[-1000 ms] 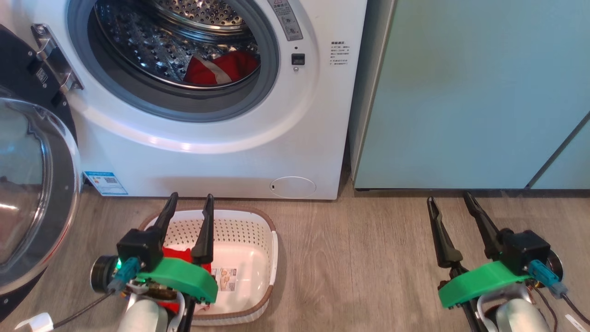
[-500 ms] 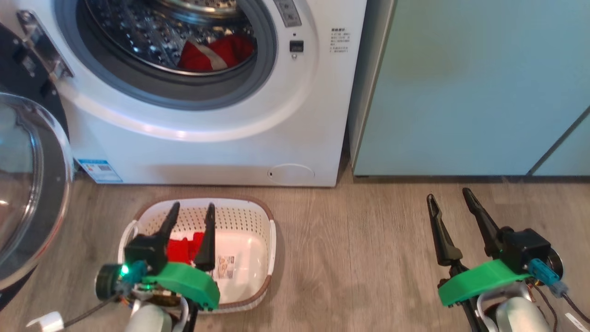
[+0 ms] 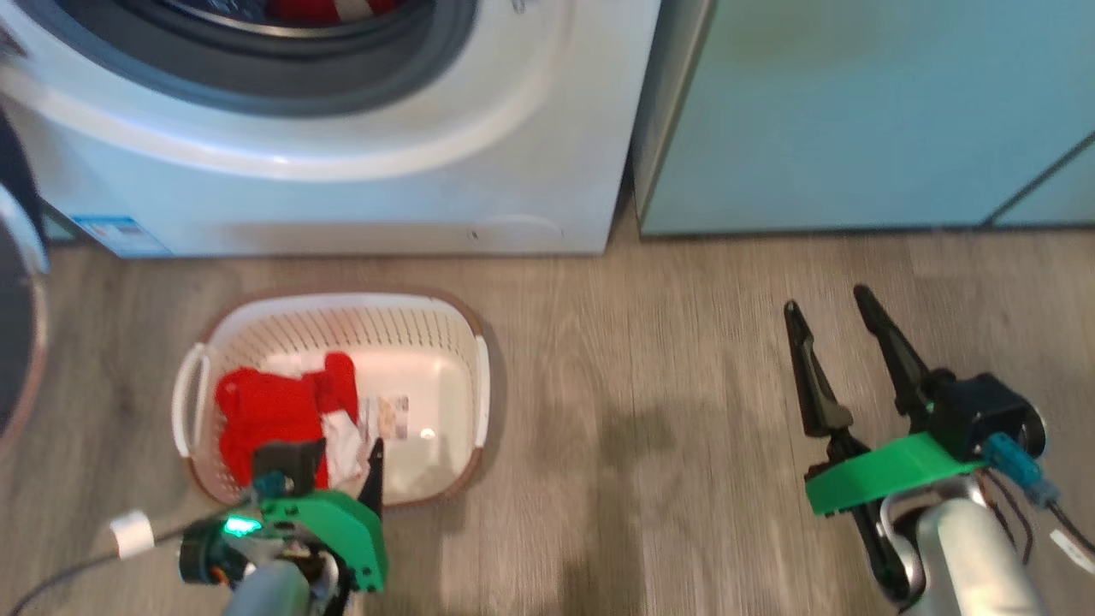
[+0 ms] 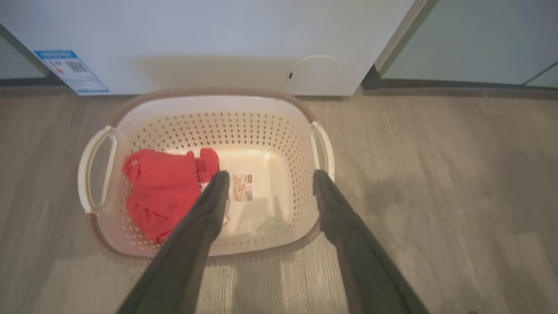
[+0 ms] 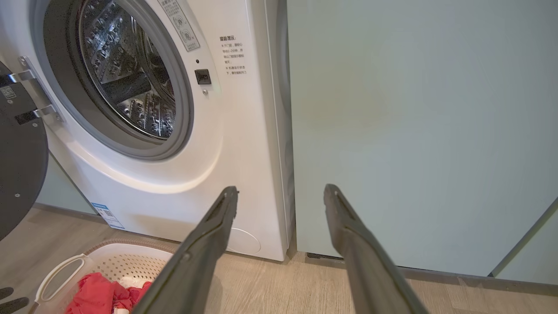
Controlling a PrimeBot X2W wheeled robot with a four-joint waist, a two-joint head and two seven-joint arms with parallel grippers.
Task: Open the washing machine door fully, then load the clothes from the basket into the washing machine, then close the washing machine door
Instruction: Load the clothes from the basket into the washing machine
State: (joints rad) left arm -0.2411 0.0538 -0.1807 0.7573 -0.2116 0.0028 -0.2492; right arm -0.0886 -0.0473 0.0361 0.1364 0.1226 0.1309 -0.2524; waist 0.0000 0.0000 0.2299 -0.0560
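The white perforated basket (image 3: 466, 342) (image 4: 209, 93) sits on the floor in front of the washing machine (image 3: 342, 188) (image 5: 235, 131). Red and white clothes (image 3: 269, 411) (image 4: 161, 192) lie in its left half; more red cloth (image 3: 299, 8) shows in the drum. My left gripper (image 3: 335, 453) (image 4: 271, 174) hangs open above the basket's near side, pointing down into it, touching nothing. Off to the right, my right gripper (image 3: 825, 299) (image 5: 281, 189) stands open and empty above bare floor. The washing machine door (image 3: 21, 359) (image 5: 17, 152) is swung open at the left.
A pale teal cabinet (image 3: 855, 111) (image 5: 414, 131) stands right of the machine. Wood-look floor (image 3: 642, 411) stretches between the basket and my right arm. A paper label (image 4: 242, 187) lies on the basket's floor. A cable with a white tag (image 3: 133, 532) trails from my left wrist.
The head camera has tilted down, so the whole scene has slid up. My left gripper has tipped down toward the basket. Both grippers stay open.
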